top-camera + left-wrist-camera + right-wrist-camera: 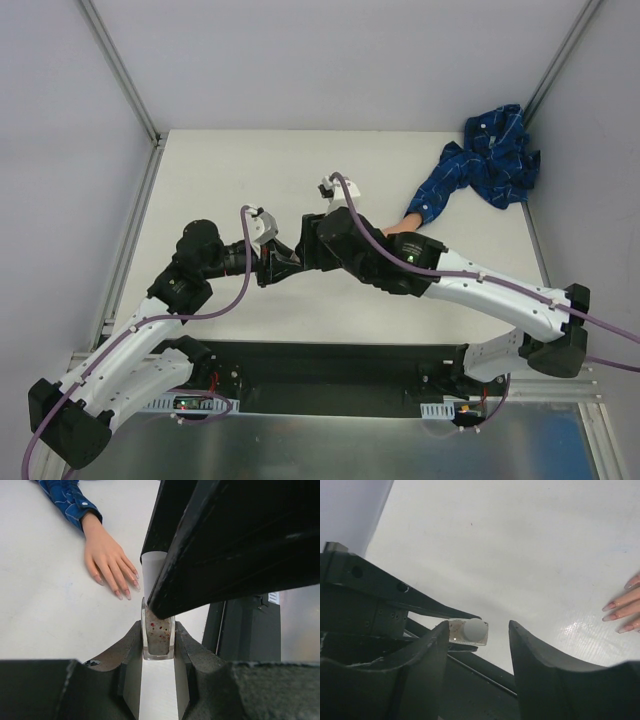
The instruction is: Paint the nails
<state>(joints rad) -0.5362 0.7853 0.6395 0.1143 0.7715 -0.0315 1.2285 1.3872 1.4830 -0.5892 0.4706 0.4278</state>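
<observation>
The flesh-coloured mannequin hand [106, 557] lies flat on the white table, its blue patterned sleeve [480, 165] running to the back right. Its glossy pinkish nails [127, 593] also show at the right edge of the right wrist view [616, 615]. My left gripper [158, 626] is shut on a small clear polish bottle [159, 639] with red flecks and a white cap [475, 628]. My right gripper [480, 630] is open, its jaws on either side of the cap, the left one close to it. In the top view the two grippers meet [298, 258], left of the hand [408, 227].
The right arm [400, 262] lies across the table's middle and covers part of the mannequin hand in the top view. The black base rail [330, 370] runs along the near edge. Metal frame posts [120, 70] stand at the back corners.
</observation>
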